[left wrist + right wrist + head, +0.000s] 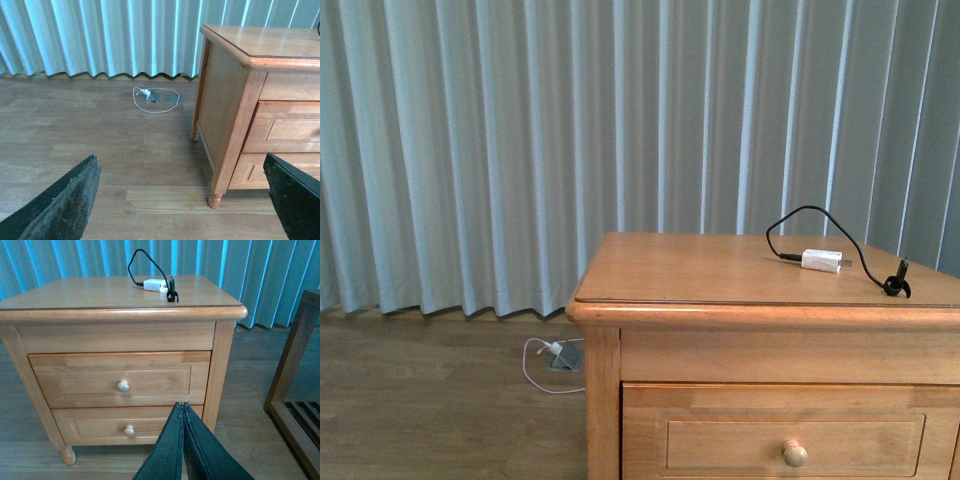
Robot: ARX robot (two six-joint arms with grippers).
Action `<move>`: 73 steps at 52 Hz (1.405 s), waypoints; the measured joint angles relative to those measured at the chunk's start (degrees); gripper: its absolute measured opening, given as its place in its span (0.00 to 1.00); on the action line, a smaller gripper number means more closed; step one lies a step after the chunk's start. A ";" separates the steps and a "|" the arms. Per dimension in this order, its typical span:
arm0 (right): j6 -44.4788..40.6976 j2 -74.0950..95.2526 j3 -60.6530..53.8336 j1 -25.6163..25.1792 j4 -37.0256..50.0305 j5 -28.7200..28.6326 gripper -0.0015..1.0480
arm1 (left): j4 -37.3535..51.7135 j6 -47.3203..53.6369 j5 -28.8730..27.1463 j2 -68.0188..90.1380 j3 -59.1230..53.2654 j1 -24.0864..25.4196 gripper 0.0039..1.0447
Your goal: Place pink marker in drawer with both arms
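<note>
Drawer (110, 379) shut, marker unseen. Right end effector (183, 440) closed, left (180, 200) open: grip knob (123, 386) squarely, pull straight.

Drawer (117, 379) shut flush in the nightstand, upper of two; honey wood, recessed panel front, one round knob centred. Pink marker not visible in any view.

We see soft, even daylight filtering through the curtain (520, 150); the nightstand top (720, 270) carries a mild sheen. The wrist views look bluish and sharp, with faint shadows.
</note>
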 joint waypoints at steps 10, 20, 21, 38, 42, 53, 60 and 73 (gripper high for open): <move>0.00 -4.83 0.00 0.00 -4.72 -0.02 0.01 | -0.02 0.00 0.00 0.00 0.00 0.00 0.95; 0.00 -9.70 0.04 0.00 -10.47 0.00 0.01 | -0.02 -0.02 0.00 0.00 0.00 0.00 0.95; 0.00 -11.28 0.04 0.00 -12.76 -0.04 0.01 | -0.04 0.00 0.00 0.00 0.00 0.00 0.95; -0.02 -16.52 0.04 0.00 -16.72 -0.04 0.01 | -0.04 0.00 0.00 0.00 0.00 0.00 0.95; -0.09 -16.52 0.04 0.00 -16.76 -0.04 0.10 | -0.04 0.00 0.00 0.00 0.00 0.00 0.95; -0.09 -16.52 0.04 0.00 -16.76 -0.04 0.49 | -0.04 0.00 -0.02 0.00 0.00 0.00 0.95; -0.09 -16.52 0.04 0.00 -16.76 -0.04 0.74 | -0.04 0.00 0.00 0.00 0.00 0.00 0.95; -0.07 -16.52 0.04 0.00 -16.76 -0.04 0.92 | -0.04 0.00 -0.02 0.00 0.00 0.00 0.95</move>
